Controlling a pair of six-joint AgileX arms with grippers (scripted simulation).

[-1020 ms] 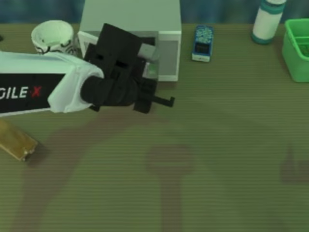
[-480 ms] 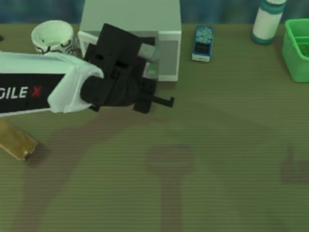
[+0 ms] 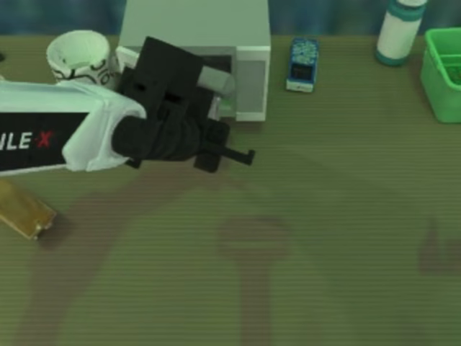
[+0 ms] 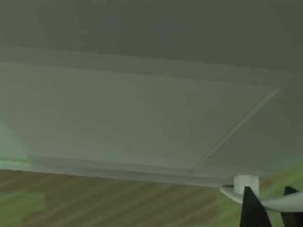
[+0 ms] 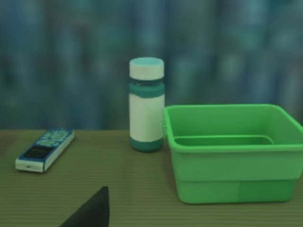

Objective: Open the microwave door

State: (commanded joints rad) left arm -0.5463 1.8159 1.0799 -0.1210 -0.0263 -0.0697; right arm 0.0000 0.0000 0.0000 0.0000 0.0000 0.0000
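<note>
One left gripper (image 4: pixel 267 208) of mine clenched on the microwave door (image 4: pixel 142 118) handle (image 4: pixel 255 198), microwave (image 3: pixel 194 25) front facing the counter's (image 3: pixel 324 216) near edge.

Left arm (image 3: pixel 50 133): white shell link with a black panel, white lettering plus a red X. Black boxy wrist housing. Left gripper (image 4: pixel 267 208): black, two dark pointed fingers.

table (image 3: pixel 324 216) with microwave (image 3: pixel 194 29); mug (image 3: pixel 79 56); bottle (image 3: pixel 400 30); green bin (image 3: pixel 443 72)
</note>
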